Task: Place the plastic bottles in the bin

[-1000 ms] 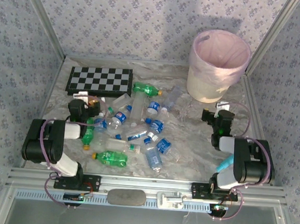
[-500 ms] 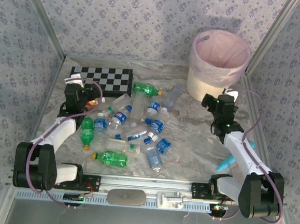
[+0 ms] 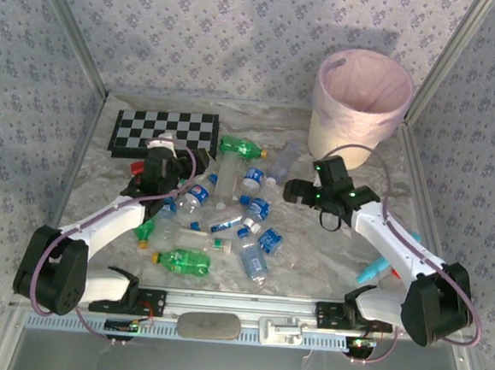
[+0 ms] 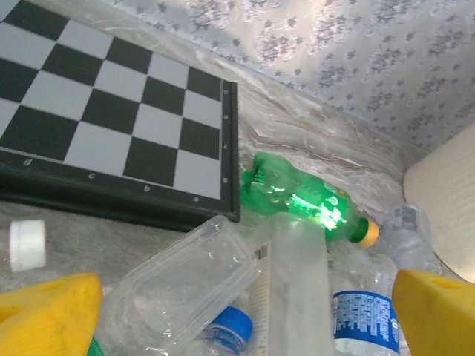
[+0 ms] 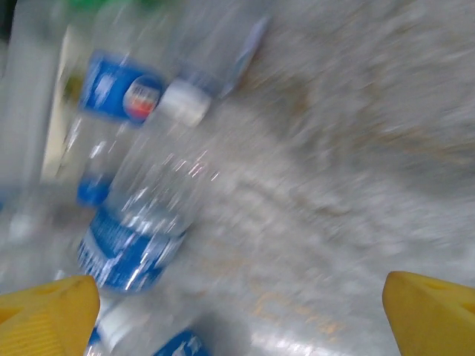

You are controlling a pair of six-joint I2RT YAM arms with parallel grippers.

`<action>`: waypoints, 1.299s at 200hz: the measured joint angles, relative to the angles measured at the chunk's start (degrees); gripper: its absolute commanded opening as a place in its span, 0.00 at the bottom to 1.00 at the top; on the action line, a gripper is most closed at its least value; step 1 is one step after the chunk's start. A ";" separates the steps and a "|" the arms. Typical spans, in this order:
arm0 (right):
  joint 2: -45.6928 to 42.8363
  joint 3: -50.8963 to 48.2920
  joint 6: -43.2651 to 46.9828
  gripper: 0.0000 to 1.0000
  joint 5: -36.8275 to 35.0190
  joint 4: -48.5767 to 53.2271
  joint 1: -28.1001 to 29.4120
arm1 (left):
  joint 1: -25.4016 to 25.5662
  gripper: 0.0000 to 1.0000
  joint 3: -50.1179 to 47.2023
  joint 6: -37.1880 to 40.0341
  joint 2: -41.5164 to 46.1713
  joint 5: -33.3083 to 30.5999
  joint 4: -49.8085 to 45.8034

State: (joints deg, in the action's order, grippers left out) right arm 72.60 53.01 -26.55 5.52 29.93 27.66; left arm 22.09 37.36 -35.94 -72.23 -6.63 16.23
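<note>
Marbled table [image 3: 311, 250] is carrying the bottles [image 3: 228, 209] heaped centrally, with the bin [image 3: 345, 145] at one o'clock. Left gripper [image 3: 167, 168] and right gripper [image 3: 297, 189] are hovering with jaws apart, flanking the heap. Reaching seems to be the step; the next move likely needs closing on one bottle.

Blue, green and clear scattered on the grey marbled table [image 3: 319, 251]
Cream, pink-lined bin [image 3: 341, 143] at one o'clock, black-and-white checkerboard [image 3: 164, 131] at eleven; clear bottles [image 3: 254, 209] with blue caps and labels at centre, green bottle [image 3: 240, 148] at twelve, second green bottle [image 3: 183, 261] at six, yellow fingertips [image 4: 44, 311]
</note>
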 measured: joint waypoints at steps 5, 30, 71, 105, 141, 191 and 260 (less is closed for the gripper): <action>0.94 0.92 1.18 1.00 0.85 1.07 1.27 | 0.00 1.00 0.00 -0.33 0.00 -0.59 -0.17; 5.27 5.88 6.78 1.00 2.89 7.32 7.63 | -0.59 1.00 0.09 -1.31 0.37 -3.23 -1.44; 10.99 11.45 13.99 0.93 3.23 16.52 14.97 | -5.62 1.00 -0.28 -4.44 2.99 -4.76 -3.39; 14.34 11.85 17.38 0.87 2.03 20.98 19.23 | -8.22 1.00 -2.45 -7.54 5.79 -5.62 -3.72; 16.44 11.58 19.12 0.83 -0.59 21.70 20.92 | -8.22 1.00 -2.64 -8.76 5.86 -5.53 -3.76; 21.09 9.40 20.39 0.79 -3.65 19.91 22.99 | -8.22 1.00 -2.64 -9.66 5.79 -4.50 -3.82; 23.17 6.62 21.03 0.68 -6.25 15.78 23.76 | -8.22 1.00 -2.67 -9.62 5.99 -4.55 -4.55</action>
State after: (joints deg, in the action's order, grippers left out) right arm 95.77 59.64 -5.52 -0.73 45.71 51.42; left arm 13.87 34.70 -45.56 -66.24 -11.18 11.68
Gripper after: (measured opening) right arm 0.726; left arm 0.998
